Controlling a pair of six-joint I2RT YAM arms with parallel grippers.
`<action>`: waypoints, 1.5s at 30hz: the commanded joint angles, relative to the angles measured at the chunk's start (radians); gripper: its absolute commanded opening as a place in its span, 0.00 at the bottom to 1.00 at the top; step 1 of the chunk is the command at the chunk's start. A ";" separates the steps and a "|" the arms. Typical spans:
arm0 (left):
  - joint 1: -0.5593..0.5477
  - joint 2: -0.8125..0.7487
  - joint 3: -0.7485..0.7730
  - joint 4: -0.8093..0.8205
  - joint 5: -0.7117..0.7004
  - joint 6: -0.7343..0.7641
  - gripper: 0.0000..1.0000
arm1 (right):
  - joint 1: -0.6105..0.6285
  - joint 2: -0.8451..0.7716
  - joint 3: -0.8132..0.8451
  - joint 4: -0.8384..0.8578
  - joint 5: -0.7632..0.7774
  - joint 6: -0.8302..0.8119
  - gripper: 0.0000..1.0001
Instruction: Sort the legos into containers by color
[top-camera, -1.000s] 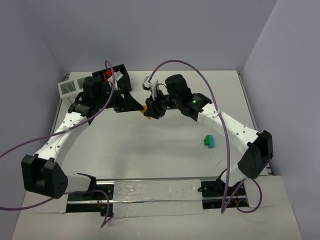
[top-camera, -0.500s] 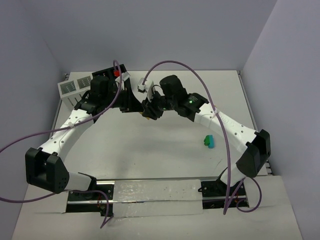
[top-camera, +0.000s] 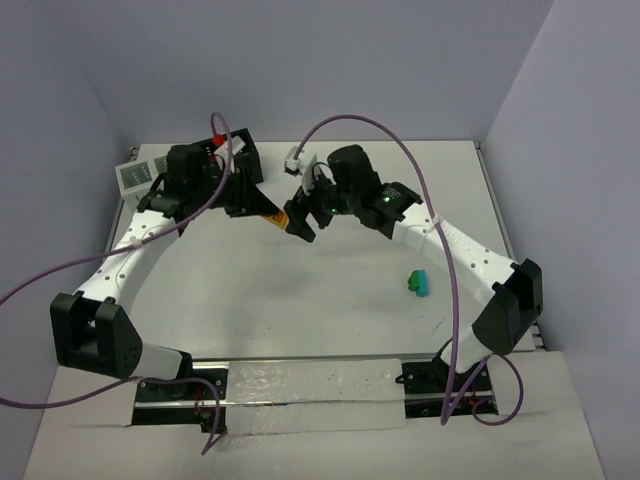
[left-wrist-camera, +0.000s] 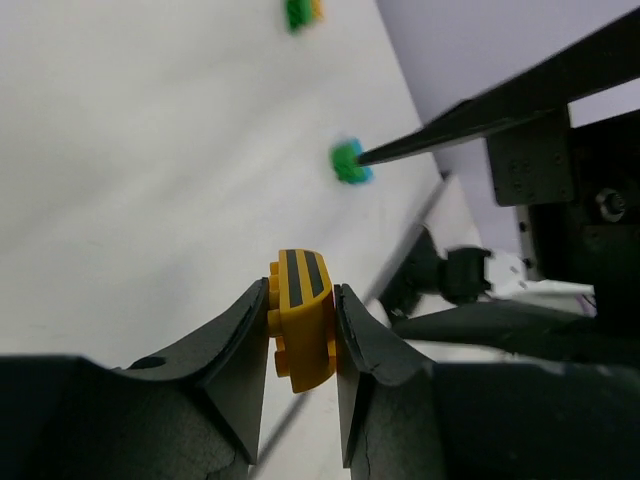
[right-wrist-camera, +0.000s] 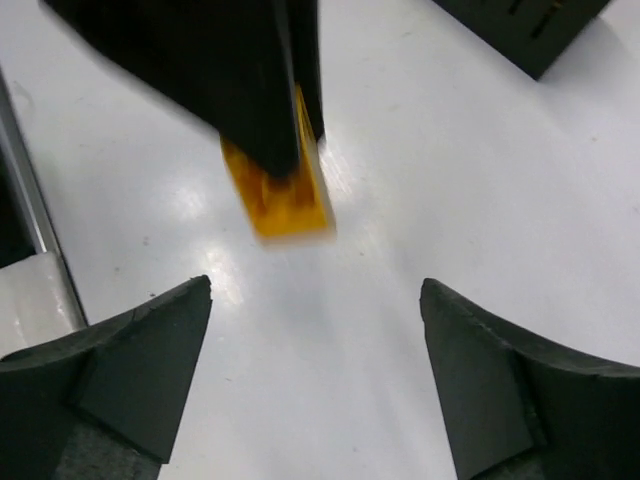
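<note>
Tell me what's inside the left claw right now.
A yellow lego with two black stripes, pinched between the left claw and its two fingers. Its rounded end and striped face show; the sides pressed against the fingers are covered.

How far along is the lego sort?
Done: nothing I can confirm. A red piece shows at the black container, which is mostly hidden. In hand: left pincer shut on a yellow lego, right pincer open facing it. Left: green-teal lego loose on the table, plus the yellow one.
</note>
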 joint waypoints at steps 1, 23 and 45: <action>0.115 0.074 0.185 -0.070 -0.090 0.151 0.00 | -0.141 -0.068 -0.020 0.046 -0.078 0.083 0.94; 0.156 0.805 0.961 0.027 -0.651 0.285 0.00 | -0.551 -0.166 -0.198 0.060 -0.181 0.178 0.97; 0.169 0.774 1.109 -0.106 -0.612 0.330 0.77 | -0.634 -0.052 -0.128 -0.056 0.030 0.036 0.95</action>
